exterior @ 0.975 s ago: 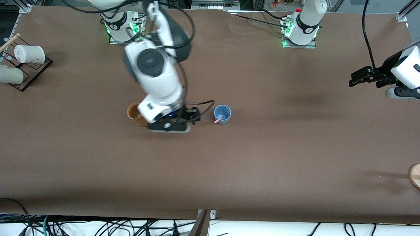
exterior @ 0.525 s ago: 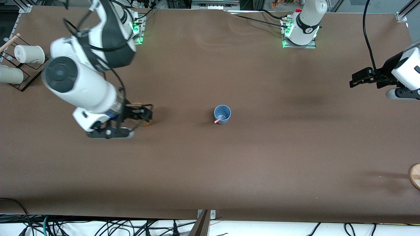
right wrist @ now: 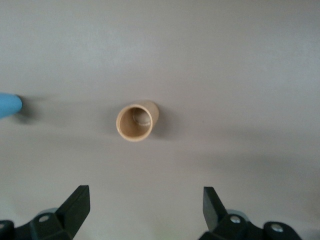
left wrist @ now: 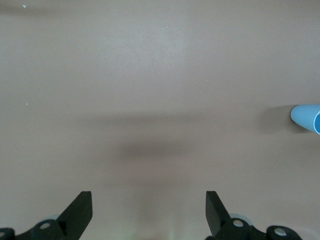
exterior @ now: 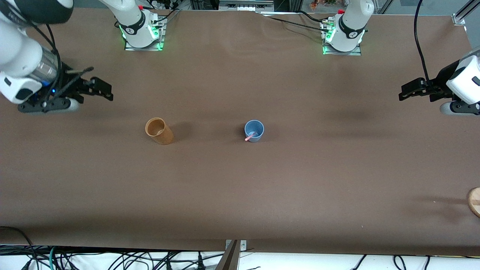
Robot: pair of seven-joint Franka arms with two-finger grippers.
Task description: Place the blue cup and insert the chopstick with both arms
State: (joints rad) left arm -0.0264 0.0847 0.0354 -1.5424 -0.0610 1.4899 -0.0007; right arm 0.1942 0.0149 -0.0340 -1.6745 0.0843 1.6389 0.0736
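The blue cup (exterior: 254, 130) stands upright in the middle of the table. The pink chopstick (exterior: 250, 137) leans inside it, its end over the rim. Part of the cup also shows in the left wrist view (left wrist: 306, 118) and in the right wrist view (right wrist: 9, 106). My right gripper (exterior: 101, 90) is open and empty, up over the table at the right arm's end. My left gripper (exterior: 408, 91) is open and empty, up over the table at the left arm's end. Both wrist views show wide jaws with bare table between them.
An orange-brown cup (exterior: 158, 131) stands beside the blue cup, toward the right arm's end; it also shows in the right wrist view (right wrist: 136, 121). A round wooden object (exterior: 474, 201) lies at the table's edge at the left arm's end.
My right arm has swung away from beside the blue cup, past the orange-brown cup, out to its own end of the table. The left arm, the blue cup and the chopstick have not moved.
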